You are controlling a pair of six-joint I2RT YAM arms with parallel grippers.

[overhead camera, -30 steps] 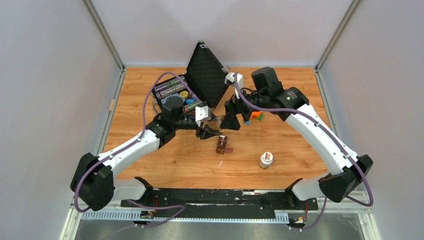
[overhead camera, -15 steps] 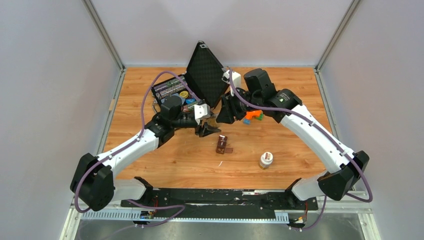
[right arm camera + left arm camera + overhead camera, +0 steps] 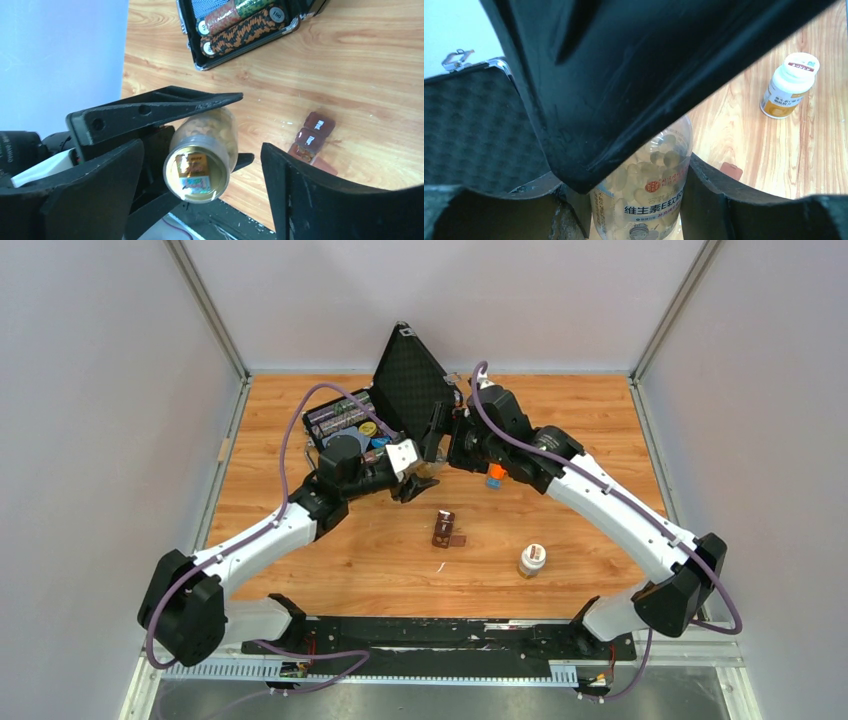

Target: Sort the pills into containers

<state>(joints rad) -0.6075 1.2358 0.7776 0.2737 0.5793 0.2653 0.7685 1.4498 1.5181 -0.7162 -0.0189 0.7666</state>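
Note:
My left gripper point(image 3: 414, 484) is shut on a clear pill bottle point(image 3: 649, 192) full of pale softgels and holds it above the table. In the right wrist view the bottle's cap end point(image 3: 197, 172) faces the camera. My right gripper point(image 3: 202, 165) is open, with one jaw on each side of the cap and neither touching it. It also shows in the top view point(image 3: 440, 443). The containers point(image 3: 445, 529), a dark brown three-compartment strip, lie on the table in front of both grippers and also show in the right wrist view point(image 3: 312, 136).
A white pill bottle point(image 3: 532, 560) stands at the front right. An open black case point(image 3: 412, 390) with poker chips point(image 3: 240, 22) stands behind the grippers. An orange and blue toy point(image 3: 494, 476) lies under the right arm.
My right gripper has swung left and brought its open jaws around the bottle's cap. My left gripper has carried the bottle slightly back towards the case.

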